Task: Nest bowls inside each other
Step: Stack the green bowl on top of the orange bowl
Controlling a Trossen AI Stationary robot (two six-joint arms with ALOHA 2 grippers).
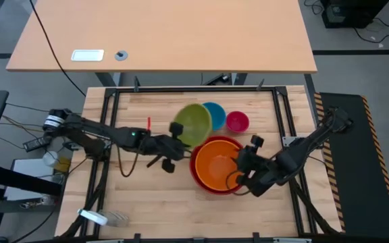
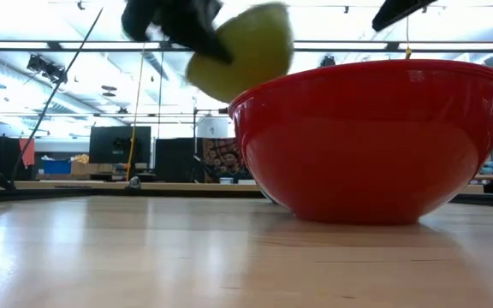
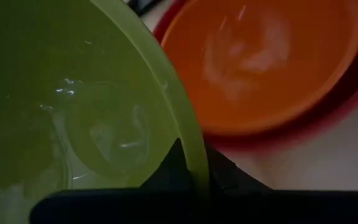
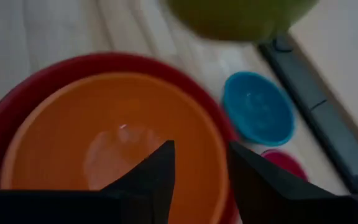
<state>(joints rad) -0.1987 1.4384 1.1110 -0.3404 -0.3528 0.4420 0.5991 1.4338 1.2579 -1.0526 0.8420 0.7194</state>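
The lime green bowl (image 1: 194, 123) is lifted and tilted, its opening toward the near left, with my left gripper (image 1: 177, 130) shut on its rim; it hangs high in the low view (image 2: 245, 50). The orange bowl (image 1: 216, 165) sits nested in the red bowl (image 1: 196, 170), which rests on the table. The blue bowl (image 1: 216, 112), partly covered by the green one, and the small pink bowl (image 1: 237, 121) stand behind them. My right gripper (image 4: 201, 168) is open above the orange bowl's right side and touches nothing. My left gripper pinches the green bowl's rim (image 3: 192, 149) on its near side, one finger inside the bowl (image 3: 166, 171) and one outside (image 3: 229, 174). The fingers come from the table's left, slanting down. The bowl is lifted clear of the table and tilted.
A black frame (image 1: 181, 90) runs round the wooden table top. A larger desk (image 1: 167, 34) stands beyond the far edge. There is bare wood in front of the red bowl and at the table's near left (image 1: 147, 202).
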